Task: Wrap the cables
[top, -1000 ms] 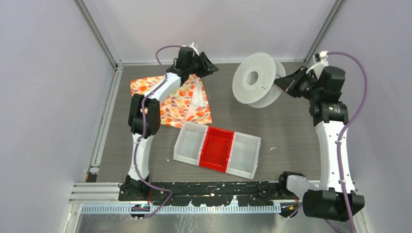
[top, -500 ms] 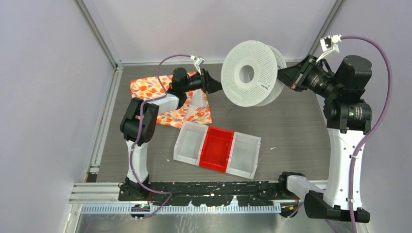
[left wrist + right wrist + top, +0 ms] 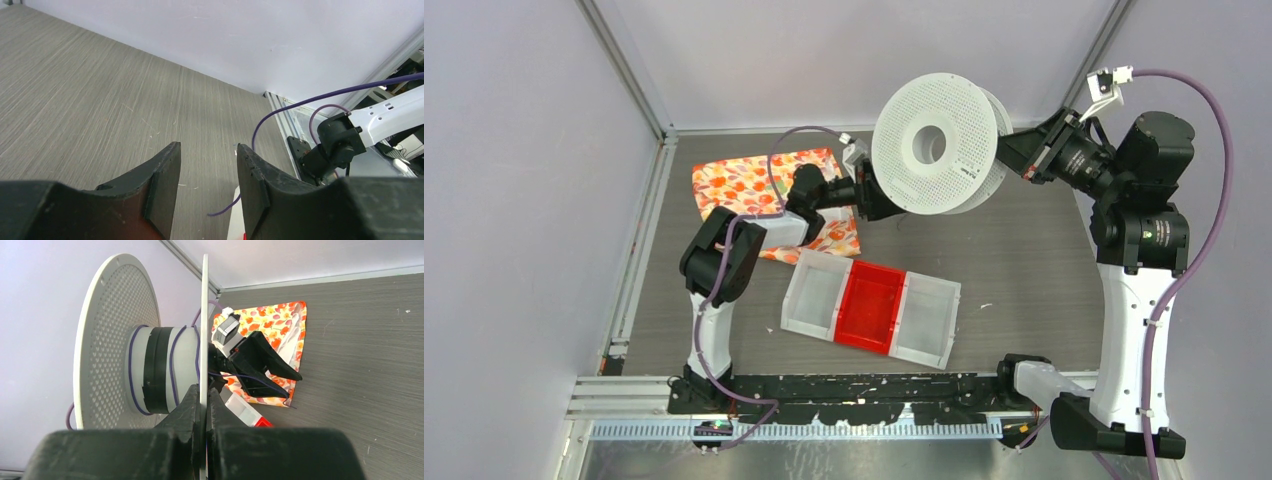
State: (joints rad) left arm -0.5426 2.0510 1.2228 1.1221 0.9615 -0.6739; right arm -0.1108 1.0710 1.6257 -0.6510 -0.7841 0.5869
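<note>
**Spool raised over the far side of the table, cable partly wound.**
The right gripper is clamped tight on the rim of the right-hand flange of the white perforated spool, holding it clear of the table. The thin dark cable lies in a few loose turns round the hub, and one strand runs off toward the left gripper, just left of the spool and over the floral cloth. That gripper's fingers stand partly apart with the strand showing in the gap between them. A three-part tray lies nearer.
</note>
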